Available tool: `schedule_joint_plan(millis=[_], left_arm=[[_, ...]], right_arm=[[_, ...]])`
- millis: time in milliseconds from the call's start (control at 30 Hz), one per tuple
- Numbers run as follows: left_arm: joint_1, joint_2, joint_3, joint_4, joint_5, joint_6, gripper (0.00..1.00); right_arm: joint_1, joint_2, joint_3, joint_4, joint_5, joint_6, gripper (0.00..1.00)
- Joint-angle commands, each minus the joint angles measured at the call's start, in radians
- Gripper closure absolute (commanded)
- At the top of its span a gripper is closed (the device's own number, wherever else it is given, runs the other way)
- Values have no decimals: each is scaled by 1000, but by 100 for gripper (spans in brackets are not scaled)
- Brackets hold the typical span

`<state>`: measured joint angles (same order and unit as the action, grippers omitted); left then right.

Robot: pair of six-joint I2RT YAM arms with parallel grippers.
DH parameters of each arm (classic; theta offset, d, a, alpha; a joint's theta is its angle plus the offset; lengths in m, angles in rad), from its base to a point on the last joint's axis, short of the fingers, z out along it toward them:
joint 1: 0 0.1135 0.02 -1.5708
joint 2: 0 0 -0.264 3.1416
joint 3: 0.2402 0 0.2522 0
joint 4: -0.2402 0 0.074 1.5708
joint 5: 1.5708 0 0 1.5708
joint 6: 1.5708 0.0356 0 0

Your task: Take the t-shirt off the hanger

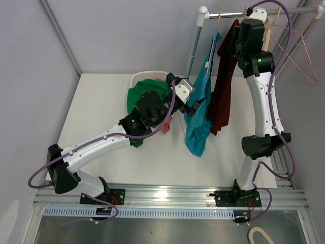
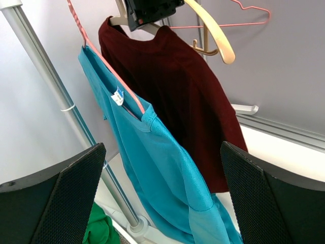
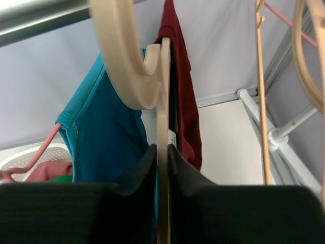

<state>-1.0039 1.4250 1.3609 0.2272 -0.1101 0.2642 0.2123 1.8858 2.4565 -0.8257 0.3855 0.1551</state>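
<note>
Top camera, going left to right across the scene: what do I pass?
White basket → teal t-shirt → maroon t-shirt → empty pink hanger.

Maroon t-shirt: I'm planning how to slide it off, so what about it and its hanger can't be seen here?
Right wrist: the right gripper, shut on the wooden hanger, blocks the maroon t-shirt's lower half.
Top external: the right arm covers where the collar sits on the hanger.
Left wrist: the teal t-shirt hides one side; the gripper and top edge hide the hanger's hook.

White table (image 1: 96,107) with laundry basket (image 1: 144,74)
</note>
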Motion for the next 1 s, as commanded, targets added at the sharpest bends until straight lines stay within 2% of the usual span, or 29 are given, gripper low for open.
schedule_joint_plan(millis=[0,67,433,533,567,667,733,833,967], left_arm=[[-4,-3,3,44,-10,12,1],[-4,-5,1,46,-11,12,1],[-9,-11,15,21,7,-6,0],[-34,-9,14,12,-10,29,0],[-48,-5,17,14,-57,53,0],[-114,23,24,23,-173,153,1],[-149,22,8,46,-206,185,1],[-177,-7,-35,58,-204,149,1],[-231,-75,-92,69,-209,113,1]], right_arm=[[-7,3,32,20,13,-5,85],[-7,3,32,25,13,-8,100],[47,-73,53,97,79,-89,100],[65,-122,27,89,84,-97,100],[70,-137,15,83,87,-97,100],[114,-214,-74,53,111,-83,100],[131,-298,-189,59,130,-69,100],[165,-391,-345,95,150,-48,100],[199,-526,-462,91,187,-12,100]])
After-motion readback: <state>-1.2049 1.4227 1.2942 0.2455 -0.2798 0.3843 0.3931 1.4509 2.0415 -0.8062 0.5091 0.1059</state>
